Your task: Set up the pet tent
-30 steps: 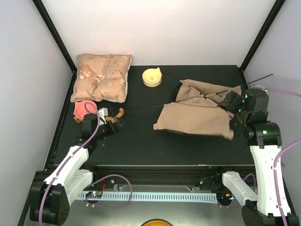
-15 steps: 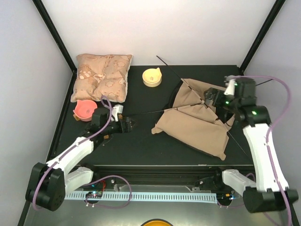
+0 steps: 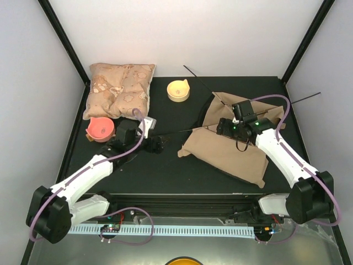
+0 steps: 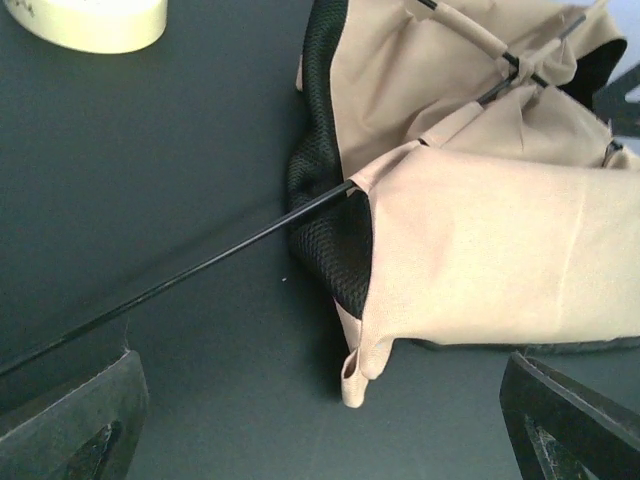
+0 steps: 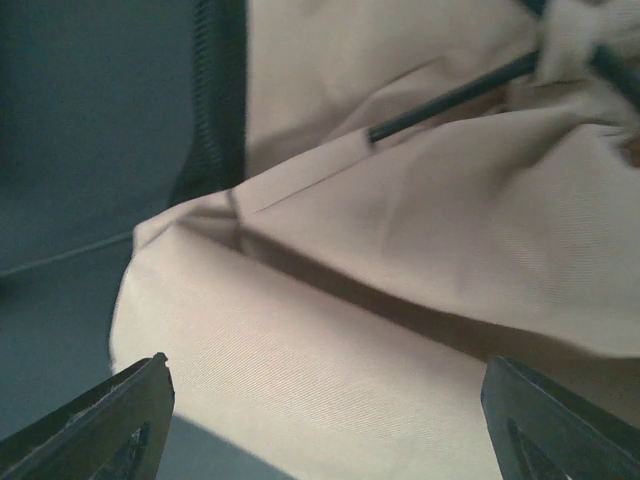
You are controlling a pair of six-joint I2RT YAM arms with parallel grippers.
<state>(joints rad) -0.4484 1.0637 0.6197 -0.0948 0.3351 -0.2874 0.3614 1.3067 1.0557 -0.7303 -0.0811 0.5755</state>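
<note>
The right claw (image 3: 225,128) hangs over the tent (image 3: 231,152), spread wide, gripping nothing. The left claw (image 3: 156,143) gapes empty too, by a pole (image 4: 200,268). The tent lies crumpled on the table (image 3: 165,171). It is not standing yet.
</note>
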